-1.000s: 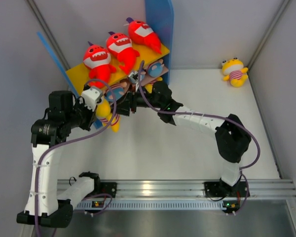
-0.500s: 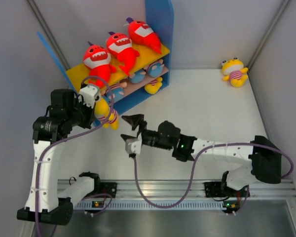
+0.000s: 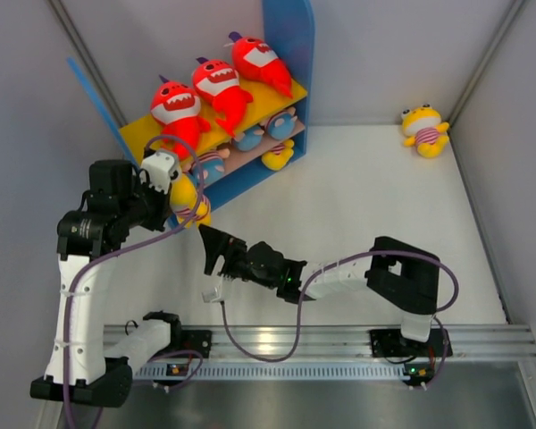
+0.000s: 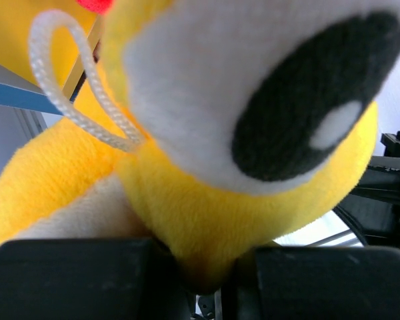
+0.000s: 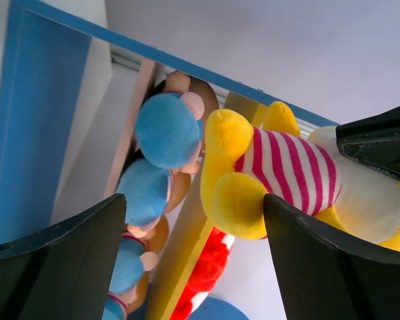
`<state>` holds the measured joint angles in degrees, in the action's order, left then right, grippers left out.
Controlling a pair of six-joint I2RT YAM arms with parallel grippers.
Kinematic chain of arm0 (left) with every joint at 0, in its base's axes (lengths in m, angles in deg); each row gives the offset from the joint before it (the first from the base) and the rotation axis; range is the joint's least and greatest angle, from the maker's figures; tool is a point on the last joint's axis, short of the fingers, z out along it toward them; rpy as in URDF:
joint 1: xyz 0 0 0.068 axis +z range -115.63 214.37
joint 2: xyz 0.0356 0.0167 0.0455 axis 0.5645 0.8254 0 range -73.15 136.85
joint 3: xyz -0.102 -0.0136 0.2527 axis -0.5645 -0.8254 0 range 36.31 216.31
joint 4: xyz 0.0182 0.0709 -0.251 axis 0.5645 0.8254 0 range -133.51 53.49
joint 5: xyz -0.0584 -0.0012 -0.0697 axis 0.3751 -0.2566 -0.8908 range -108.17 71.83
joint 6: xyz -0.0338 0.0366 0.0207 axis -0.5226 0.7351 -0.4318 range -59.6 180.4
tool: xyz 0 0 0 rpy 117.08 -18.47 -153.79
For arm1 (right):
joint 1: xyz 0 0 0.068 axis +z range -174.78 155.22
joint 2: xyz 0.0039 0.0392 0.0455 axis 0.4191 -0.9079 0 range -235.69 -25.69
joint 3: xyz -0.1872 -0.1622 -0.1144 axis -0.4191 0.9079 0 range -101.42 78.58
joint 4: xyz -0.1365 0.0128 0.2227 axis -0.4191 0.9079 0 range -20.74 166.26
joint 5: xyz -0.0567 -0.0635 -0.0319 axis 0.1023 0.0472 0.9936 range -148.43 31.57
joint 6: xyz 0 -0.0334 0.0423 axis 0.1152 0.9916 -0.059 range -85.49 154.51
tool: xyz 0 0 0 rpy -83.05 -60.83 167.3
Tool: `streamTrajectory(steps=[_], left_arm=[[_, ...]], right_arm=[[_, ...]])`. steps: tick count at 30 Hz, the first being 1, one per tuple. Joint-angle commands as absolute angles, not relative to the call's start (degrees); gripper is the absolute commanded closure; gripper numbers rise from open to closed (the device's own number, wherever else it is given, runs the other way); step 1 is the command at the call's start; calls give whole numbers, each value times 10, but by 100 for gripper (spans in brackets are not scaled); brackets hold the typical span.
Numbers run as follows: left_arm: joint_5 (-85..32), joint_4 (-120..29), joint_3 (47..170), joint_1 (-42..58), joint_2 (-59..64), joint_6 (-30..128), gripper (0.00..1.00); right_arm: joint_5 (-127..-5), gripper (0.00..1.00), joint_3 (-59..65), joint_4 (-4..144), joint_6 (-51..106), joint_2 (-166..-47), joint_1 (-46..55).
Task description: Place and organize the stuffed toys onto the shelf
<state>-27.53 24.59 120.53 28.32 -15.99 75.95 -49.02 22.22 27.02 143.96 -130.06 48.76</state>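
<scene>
While left jaws pinch a yellow doll (image 4: 207, 220), right jaws stand spread.

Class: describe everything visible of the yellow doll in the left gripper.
The yellow doll is soft plush, with a pink-and-white striped shirt, a big white eye with black pupil and a white cord loop. The left gripper is shut on it, holding it close before the shelf.
</scene>
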Motion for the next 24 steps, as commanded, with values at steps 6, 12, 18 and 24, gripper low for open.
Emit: streamTrajectory(steps=[6, 12, 18, 24], left_arm=[[-284, 215, 1216, 284, -174, 763, 100], [-283, 216, 1216, 284, -180, 771, 100], [-280, 216, 1215, 284, -184, 776, 100], [-290, 217, 1215, 284, -188, 777, 100]], right_arm=[[-453, 16, 147, 99, 1591, -1354, 474], [-461, 24, 123, 120, 1594, -1357, 464], [-469, 79, 94, 106, 1591, -1359, 457], [-449, 100, 107, 123, 1568, -1328, 460]])
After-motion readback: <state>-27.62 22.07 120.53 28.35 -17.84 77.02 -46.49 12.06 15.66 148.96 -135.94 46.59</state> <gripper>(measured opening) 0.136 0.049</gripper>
